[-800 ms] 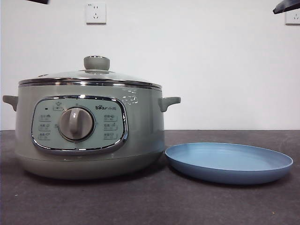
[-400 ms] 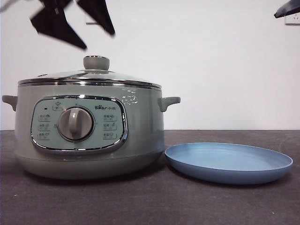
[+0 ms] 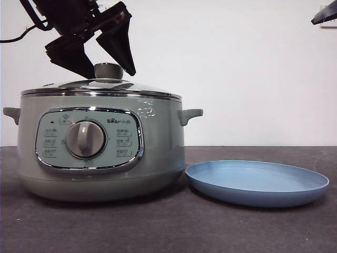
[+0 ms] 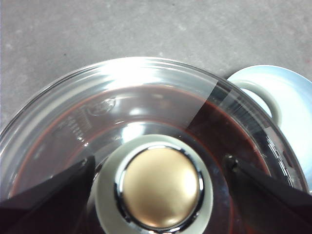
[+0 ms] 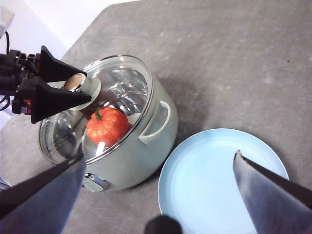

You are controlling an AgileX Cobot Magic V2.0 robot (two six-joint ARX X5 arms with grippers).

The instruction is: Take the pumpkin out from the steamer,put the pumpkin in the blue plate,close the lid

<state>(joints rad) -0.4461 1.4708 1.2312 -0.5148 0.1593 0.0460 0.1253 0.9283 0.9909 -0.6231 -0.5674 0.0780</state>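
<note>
Left pincer (image 3: 108, 66) is seen spread apart w/ one jaw each side of the lid (image 3: 100, 87) knob, no contact visible. Lid is seated on the steamer (image 3: 100, 153). Pumpkin (image 5: 107, 126) is seen thru the glass, inside the steamer. Blue plate (image 3: 257, 182) lies on the tabletop (image 3: 168, 226) just beside the steamer. Right pincer (image 5: 158, 175) is held high over the plate, jaws wide apart.

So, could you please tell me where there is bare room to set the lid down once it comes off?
The blue plate is bare but reserved for the pumpkin. Bare tabletop lies beyond the steamer and plate, and in front of both. It is crowded over the lid, where the left gripper straddles the knob, fingers open.
</note>
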